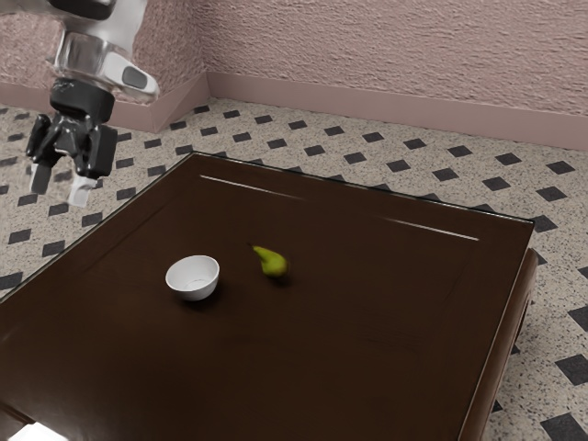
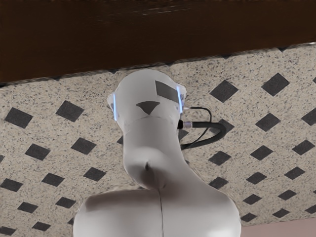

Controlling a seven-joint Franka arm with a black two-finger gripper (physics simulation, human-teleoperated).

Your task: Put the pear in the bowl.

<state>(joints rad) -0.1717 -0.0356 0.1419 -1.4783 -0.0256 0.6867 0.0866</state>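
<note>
Claw point(image 1: 61, 184) raised, well apart from everything on the table point(image 1: 349, 340); fingers spread wide, nothing between them. Open and unloaded suits a pick still to be made; the height likely leaves room to swing over without knocking anything.

Pear point(image 1: 273, 265) on the bare tabletop, lower than the claw and out beyond the bowl point(image 1: 194, 288). It lies on its side, stem end turned roughly claw-ward. The narrow neck tapers, so a pinch there might slip; the fat body looks the better hold, though roundness could let it roll.

Bowl upright, mouth up, nearer the claw than the pear is, the two apart: ready to receive, but low approaches risk its rim. Wrist view takes in the arm's base point(image 2: 150, 148), so the claw probably needs re-aiming before descent. Pear first, I judge; task unstarted.
</note>
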